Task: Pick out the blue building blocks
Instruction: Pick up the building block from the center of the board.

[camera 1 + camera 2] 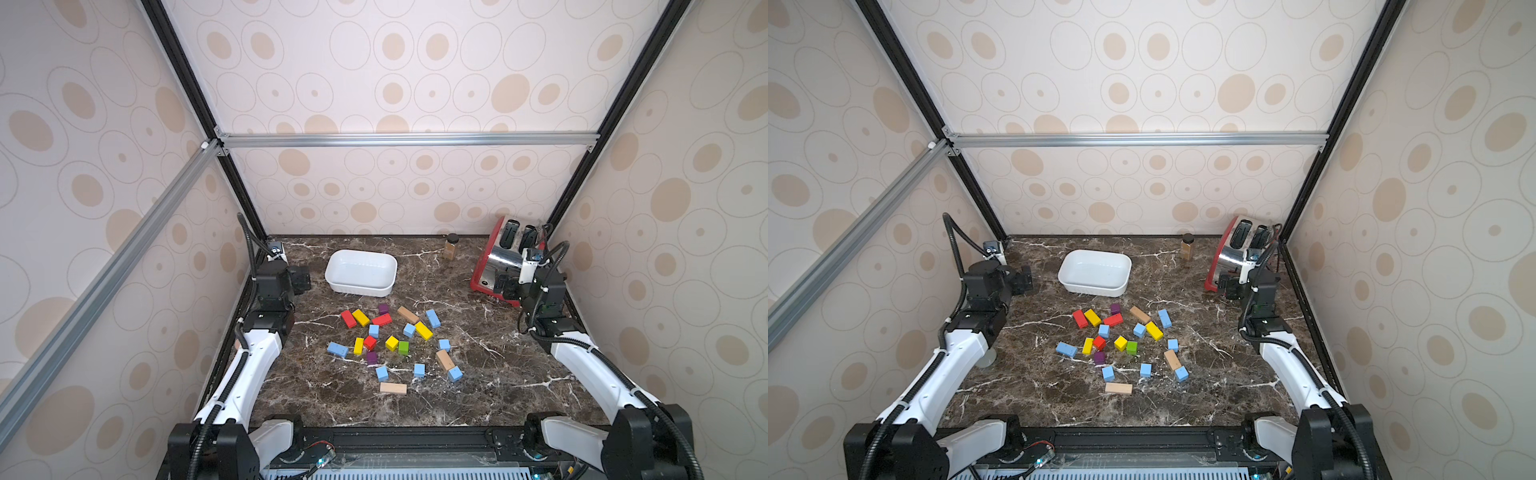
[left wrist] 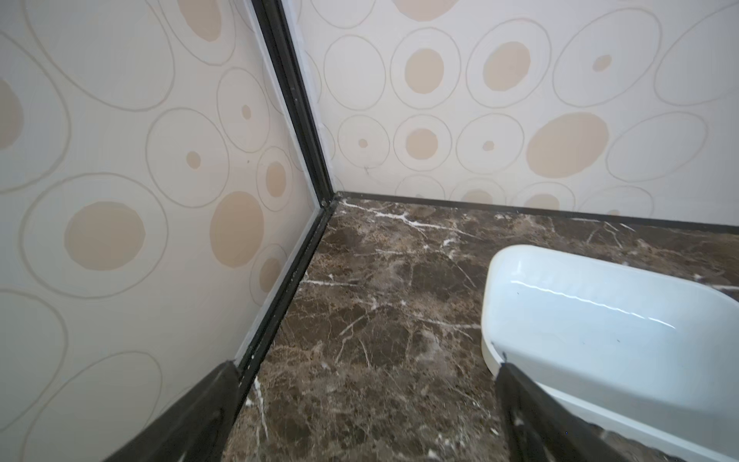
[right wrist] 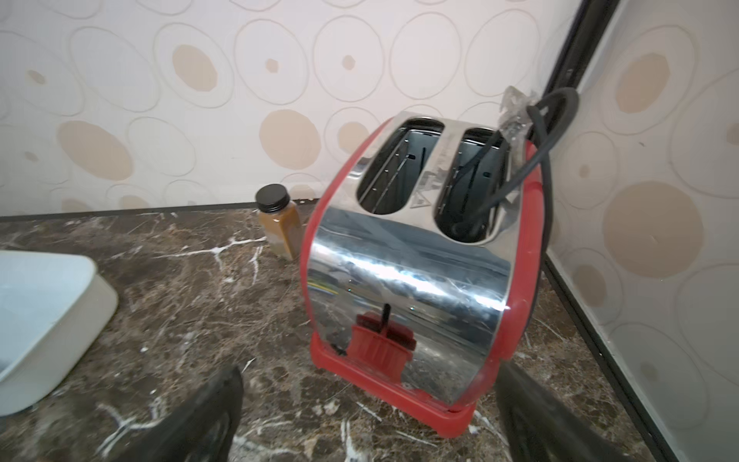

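Observation:
Several light blue building blocks lie in both top views among the mixed blocks at the table's middle: a long one (image 1: 432, 318) (image 1: 1164, 318) at the back right, another long one (image 1: 337, 349) at the left, and a cube (image 1: 419, 370) near the front. My left gripper (image 1: 300, 279) (image 2: 368, 400) hovers open by the left wall, beside the white dish (image 1: 361, 252) (image 2: 486, 320), with nothing between its fingers (image 2: 200, 416). My right gripper (image 1: 505, 286) (image 3: 368, 408) is open and empty in front of the toaster. No wrist view shows a block.
Red, yellow, green, purple and tan blocks (image 1: 392, 388) are mixed in with the blue ones. A red and chrome toaster (image 1: 498, 257) (image 3: 408, 280) with its cord stands at the back right. A brown spice jar (image 1: 450, 246) (image 3: 280, 228) stands by the back wall.

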Tool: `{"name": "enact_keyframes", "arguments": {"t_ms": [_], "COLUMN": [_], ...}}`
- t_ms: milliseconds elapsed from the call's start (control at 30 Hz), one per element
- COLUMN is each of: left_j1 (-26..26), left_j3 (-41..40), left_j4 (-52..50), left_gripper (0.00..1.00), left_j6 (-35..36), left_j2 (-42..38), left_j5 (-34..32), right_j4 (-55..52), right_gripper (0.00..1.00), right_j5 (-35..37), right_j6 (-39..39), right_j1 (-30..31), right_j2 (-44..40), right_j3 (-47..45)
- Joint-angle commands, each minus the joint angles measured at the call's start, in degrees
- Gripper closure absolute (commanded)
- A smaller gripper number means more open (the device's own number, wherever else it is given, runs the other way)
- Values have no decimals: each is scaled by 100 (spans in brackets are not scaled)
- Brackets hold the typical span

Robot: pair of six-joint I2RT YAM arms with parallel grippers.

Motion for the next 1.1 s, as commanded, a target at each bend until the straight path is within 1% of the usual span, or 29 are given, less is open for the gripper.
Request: {"name": "enact_keyframes", "arguments": {"t_ms": [0,200,233,300,333,467,600,700,800,933,1067], "left_j1": [-81,-216,-232,-271,-310,-393,-428,-488,-812,-1421,-1666], "left_j3": [511,1012,1069,1132,1159,1187,1112,1079,982,928,866], "left_j4": [-1832,-3180,-3528,-3865,-4042,-4545,-4772,-4857,-4839,-4882,-4734], "left_gripper": [1,1,1,1,1,1,1,1,0,1,1], "left_j6": [-147,-356,-398,-440,-442,-447,-436,-546,-602,-578,-648], "left_j2": [-204,-431,-438,-453,-469,-553,-583,-489,-357,82,432], "left_j5": [361,765,824,908,931,1121,1269,1509,1436,1146,1194], "right_j4": [-1372,-2631,-2818,-3055,-3141,-3491,-3658,-3654,-3643,-3646,-3574], "right_gripper": [0,0,0,0,0,0,0,0,0,0,0], "right_j5": [-355,-809,-870,-939,-992,-1062,-1170,-1336,-1361,-1402,-1452], "right_j6": [42,106,156,268,317,426,599,796,886,991,1090], "right_j1": [257,812,900,1038,1267,1677,1916,2039,2214,2420,2539], "right_j2": [-159,-131,-109,-75,-70,16,80,99,165,289,339], "right_j3": [375,993,1073,1156,1181,1276,1270,1182,1082,1027,936]}}
